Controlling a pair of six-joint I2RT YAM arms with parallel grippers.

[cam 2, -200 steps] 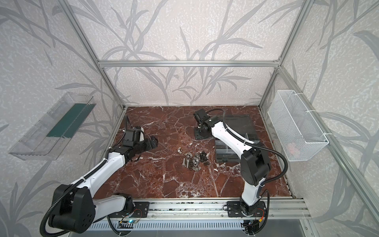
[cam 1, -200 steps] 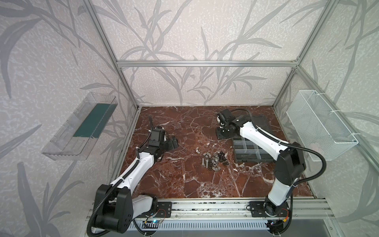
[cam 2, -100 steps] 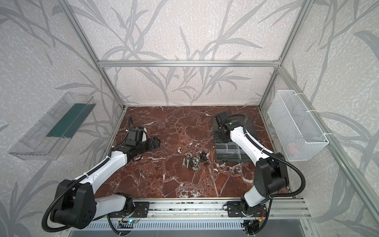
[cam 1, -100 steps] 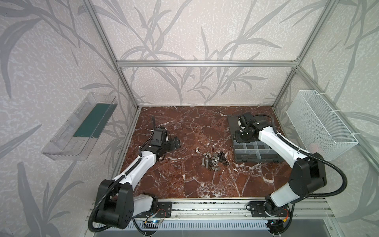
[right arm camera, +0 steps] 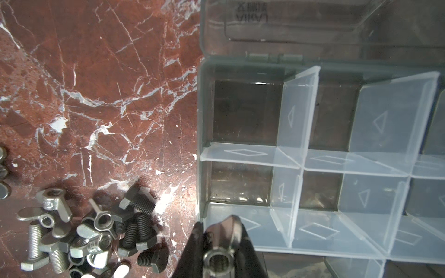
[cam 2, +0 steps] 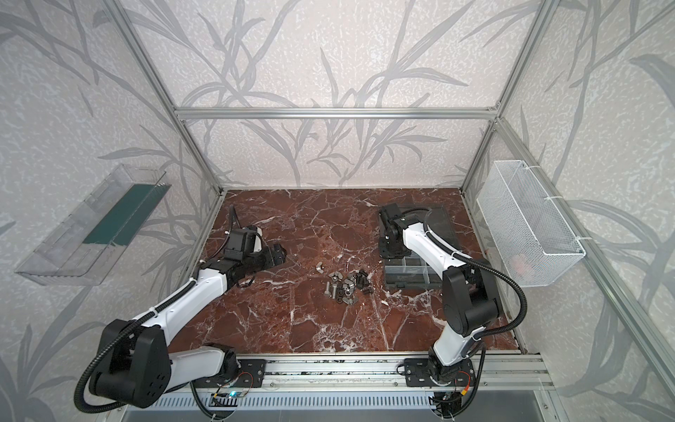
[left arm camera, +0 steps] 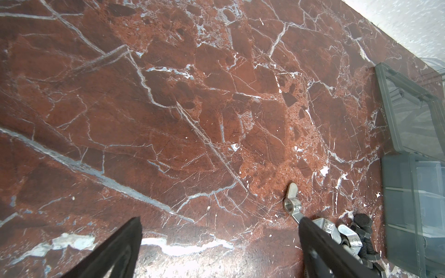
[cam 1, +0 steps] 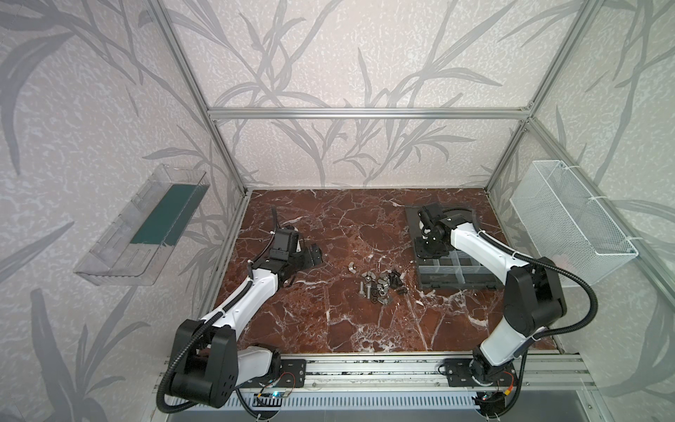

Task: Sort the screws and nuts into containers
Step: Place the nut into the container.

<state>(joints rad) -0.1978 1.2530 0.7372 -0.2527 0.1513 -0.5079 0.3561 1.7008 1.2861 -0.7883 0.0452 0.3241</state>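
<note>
Nearest the base, an unsorted pile (cam 1: 380,288) lies on the tabletop (cam 1: 328,329). Screws (right arm camera: 142,204) and nuts (right arm camera: 51,195) are heaped together, touching and overlapping, just beside the containers (right arm camera: 243,115). With pieces this tangled, a neighbour could be dragged along or scattered when one is picked. A screw could also end up in a cell meant for nuts.

A little further off, the left end effector (left arm camera: 219,220) is open above bare tabletop, with nothing between its fingers. A stray nut (left arm camera: 292,204) lies right at one fingertip; whether it is touched cannot be told. It could be knocked away, or shoved into the pile, if the fingers are lowered or closed off-centre.

Beyond that, the right end effector (right arm camera: 219,238) is closed on a wing nut (right arm camera: 218,261). The nut is held above the containers' corner wall, not clearly over any one cell. The cells that can be seen look empty. A release here is judged risky. The rim could be struck and the nut thrown back onto the tabletop, or bounced over the clear dividers (right arm camera: 298,108) into the wrong cell. The grip seems to be on the thin wings, so a twist or slip is possible.

Farthest, the lid (right arm camera: 301,24) lies open behind the containers, where it could be caught by an arm reaching across.
</note>
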